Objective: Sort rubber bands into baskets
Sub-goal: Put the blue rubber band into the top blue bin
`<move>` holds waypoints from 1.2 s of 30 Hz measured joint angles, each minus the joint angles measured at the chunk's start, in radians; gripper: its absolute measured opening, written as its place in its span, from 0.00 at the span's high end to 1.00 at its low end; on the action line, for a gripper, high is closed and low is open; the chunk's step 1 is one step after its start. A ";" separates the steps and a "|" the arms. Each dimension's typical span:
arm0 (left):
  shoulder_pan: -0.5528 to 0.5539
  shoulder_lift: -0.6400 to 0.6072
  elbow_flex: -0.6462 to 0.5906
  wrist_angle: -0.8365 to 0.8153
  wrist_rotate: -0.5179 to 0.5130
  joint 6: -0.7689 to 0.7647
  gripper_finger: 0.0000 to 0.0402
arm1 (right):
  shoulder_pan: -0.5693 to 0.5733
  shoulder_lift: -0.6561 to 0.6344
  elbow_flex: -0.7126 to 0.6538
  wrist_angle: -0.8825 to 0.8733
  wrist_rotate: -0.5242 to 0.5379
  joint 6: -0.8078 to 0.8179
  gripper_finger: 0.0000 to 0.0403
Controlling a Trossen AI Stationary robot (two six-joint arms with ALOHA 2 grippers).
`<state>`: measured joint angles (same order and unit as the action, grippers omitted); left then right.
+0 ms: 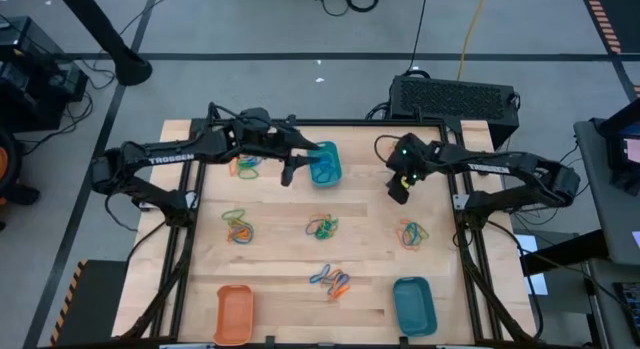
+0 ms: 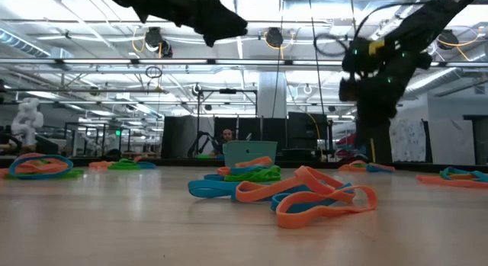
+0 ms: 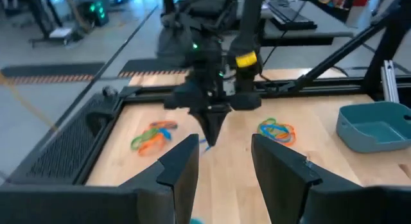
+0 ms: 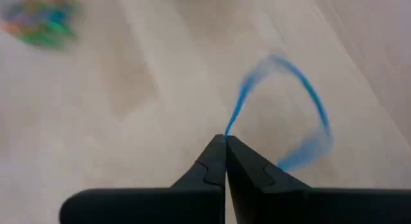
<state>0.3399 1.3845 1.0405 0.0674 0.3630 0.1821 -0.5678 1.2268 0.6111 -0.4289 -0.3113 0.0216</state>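
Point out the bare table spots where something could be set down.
Bare wood lies between the orange basket and the front teal basket, apart from the front band pile, and between the centre pile and right pile. Crowded: the back, around the back teal basket and left claw.

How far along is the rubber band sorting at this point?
Barely started. The orange basket and near teal basket look empty; the far teal basket sits under the left claw. The right claw is pinching one blue band. Mixed piles remain on the table.
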 joint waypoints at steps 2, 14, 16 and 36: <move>-0.016 0.037 0.000 0.027 0.003 0.030 0.63 | 0.008 -0.041 0.018 0.011 -0.036 0.012 1.00; -0.115 0.332 -0.001 0.386 0.051 0.246 0.63 | 0.147 -0.139 0.020 0.178 -0.191 0.122 1.00; -0.128 0.374 -0.001 0.449 0.050 0.295 0.63 | 0.172 -0.139 0.020 0.197 -0.190 0.132 1.00; -0.177 0.455 0.000 0.598 -0.013 0.374 0.63 | 0.262 -0.138 0.021 0.420 -0.185 0.280 1.00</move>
<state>0.1631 1.8397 1.0401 0.6653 0.3496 0.5557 -0.3054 1.0885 0.6319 -0.0088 -0.4965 0.3018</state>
